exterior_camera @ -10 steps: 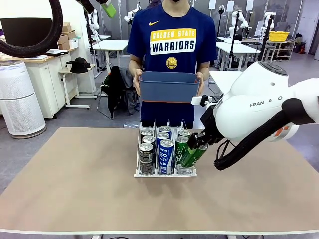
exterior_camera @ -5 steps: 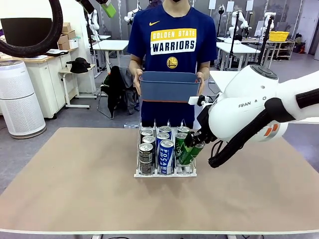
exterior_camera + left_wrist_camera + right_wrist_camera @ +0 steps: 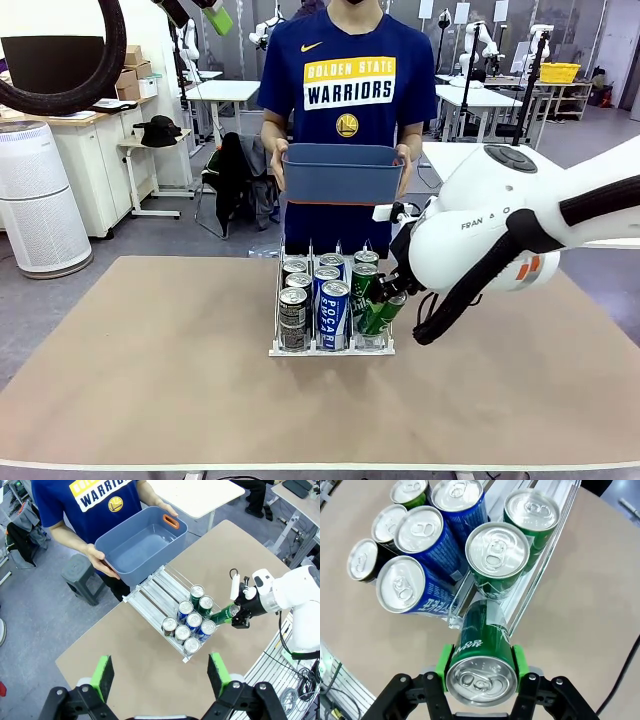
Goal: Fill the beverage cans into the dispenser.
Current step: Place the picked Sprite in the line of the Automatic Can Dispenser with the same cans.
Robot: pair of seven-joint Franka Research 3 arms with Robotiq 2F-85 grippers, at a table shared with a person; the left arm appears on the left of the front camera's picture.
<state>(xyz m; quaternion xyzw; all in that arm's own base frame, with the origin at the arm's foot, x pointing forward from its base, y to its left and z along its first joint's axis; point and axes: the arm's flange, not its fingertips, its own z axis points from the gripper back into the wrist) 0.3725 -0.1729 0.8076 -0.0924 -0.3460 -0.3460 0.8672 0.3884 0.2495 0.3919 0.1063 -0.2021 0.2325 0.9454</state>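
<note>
At the near end of the white three-lane wire dispenser point(image 3: 331, 345), holding eight slim cans, we have our right gripper point(image 3: 481, 666) clamped on a tilted green can point(image 3: 481, 650), while our left gripper point(image 3: 159, 676) gapes.

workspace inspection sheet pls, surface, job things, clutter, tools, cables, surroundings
surface: tan table, bare around the rack
job's things: dispenser holds eight upright cans; a ninth, green can, is tilted at the right lane's front
clutter: nothing seen
grippers: right tool shut on the green can; left tool open, high above the table
cables: black cable loops under the right arm
surroundings: person holds an empty blue-grey bin behind the dispenser
</note>
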